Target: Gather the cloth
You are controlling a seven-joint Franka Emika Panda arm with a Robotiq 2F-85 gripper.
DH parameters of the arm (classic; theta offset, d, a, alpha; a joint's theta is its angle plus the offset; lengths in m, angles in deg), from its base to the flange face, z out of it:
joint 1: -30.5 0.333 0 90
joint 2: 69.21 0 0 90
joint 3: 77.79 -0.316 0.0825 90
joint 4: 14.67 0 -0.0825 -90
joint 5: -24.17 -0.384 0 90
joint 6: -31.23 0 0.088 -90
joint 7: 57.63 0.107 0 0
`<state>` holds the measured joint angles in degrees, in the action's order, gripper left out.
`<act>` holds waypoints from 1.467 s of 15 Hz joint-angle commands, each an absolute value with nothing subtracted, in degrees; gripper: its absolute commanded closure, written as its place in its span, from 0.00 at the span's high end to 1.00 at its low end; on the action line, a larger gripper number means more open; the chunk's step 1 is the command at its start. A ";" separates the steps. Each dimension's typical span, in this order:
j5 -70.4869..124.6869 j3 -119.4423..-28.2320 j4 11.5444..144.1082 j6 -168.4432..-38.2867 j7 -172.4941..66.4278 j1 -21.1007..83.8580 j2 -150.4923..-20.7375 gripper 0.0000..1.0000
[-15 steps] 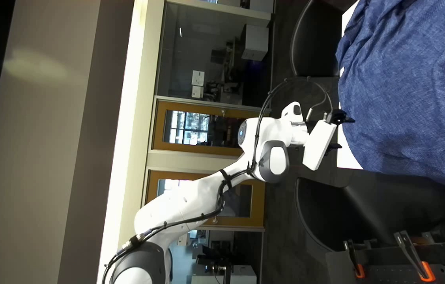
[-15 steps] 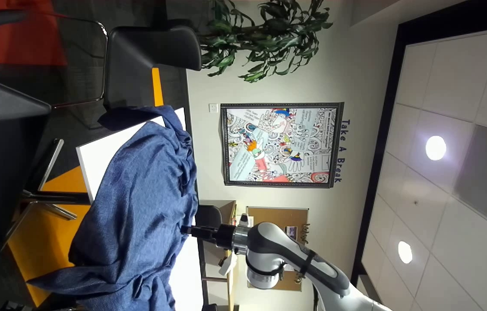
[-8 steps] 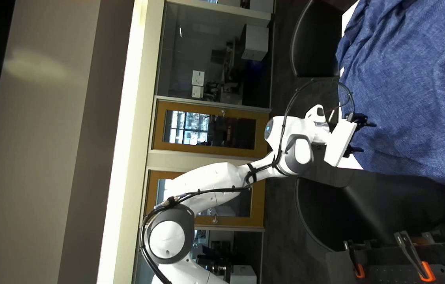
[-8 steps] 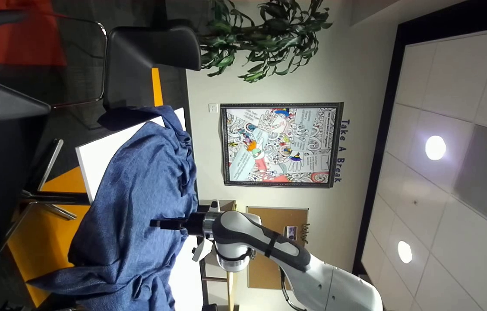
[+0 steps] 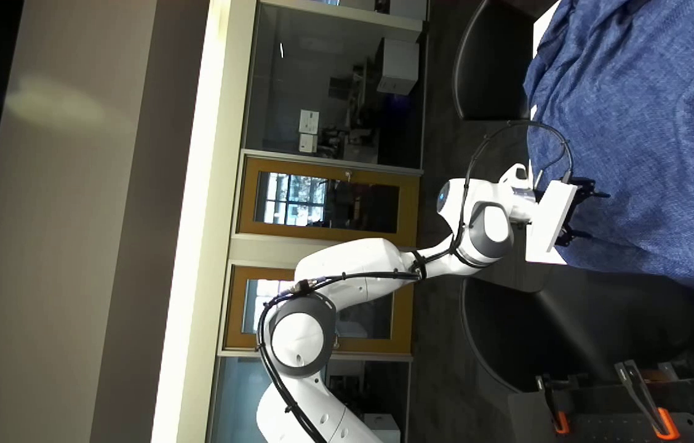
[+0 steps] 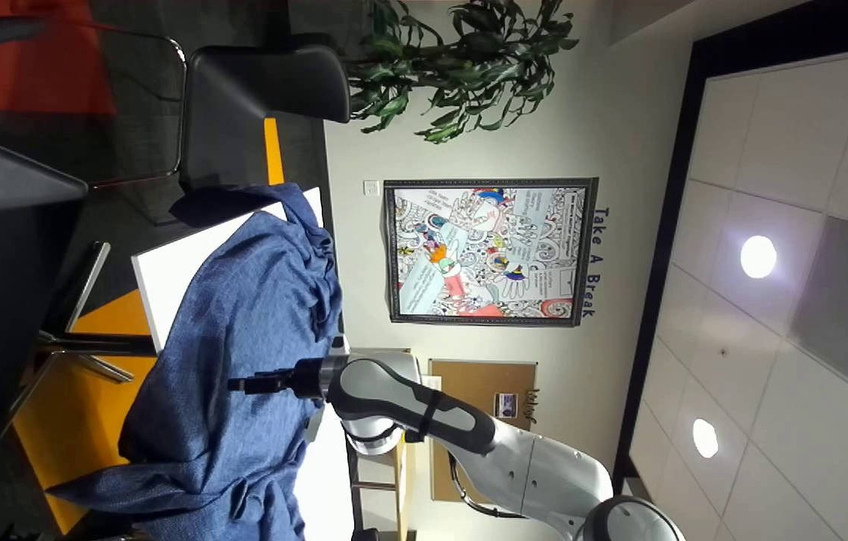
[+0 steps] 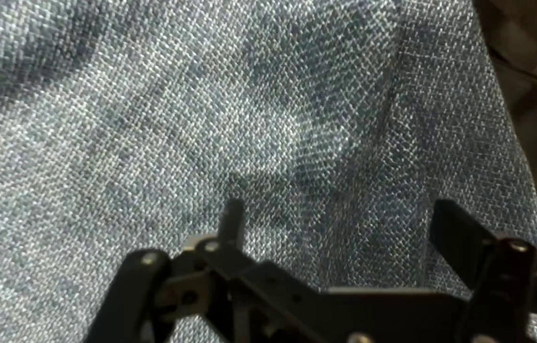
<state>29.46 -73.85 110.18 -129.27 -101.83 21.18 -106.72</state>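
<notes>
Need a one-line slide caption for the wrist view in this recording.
Open gripper over the creased blue-grey cloth, which fills most of the frame; contact cannot be judged.

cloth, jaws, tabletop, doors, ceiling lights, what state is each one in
Cloth, spread out, wrinkled, ungathered
Jaws, open over the cloth; whether they touch it can't be told
Tabletop, partly covered by the cloth, which overhangs it
Doors, appear shut
Ceiling lights, lit
</notes>
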 commanded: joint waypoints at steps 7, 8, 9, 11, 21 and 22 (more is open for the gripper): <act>37.46 -74.48 105.71 -131.98 -100.03 19.07 -113.19 0.49; 37.50 -74.66 105.59 -132.10 -100.07 18.77 -113.39 0.42; 37.54 -74.84 105.59 -132.21 -100.07 18.50 -113.47 0.34; 37.59 -75.13 105.53 -132.24 -100.09 18.19 -113.27 0.19; 35.63 -79.45 114.26 -134.30 -99.99 14.92 -101.99 0.00; 35.52 -79.68 116.22 -135.67 -99.41 14.87 -98.97 0.00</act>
<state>35.87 -77.91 108.19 -132.65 -101.13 16.42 -109.32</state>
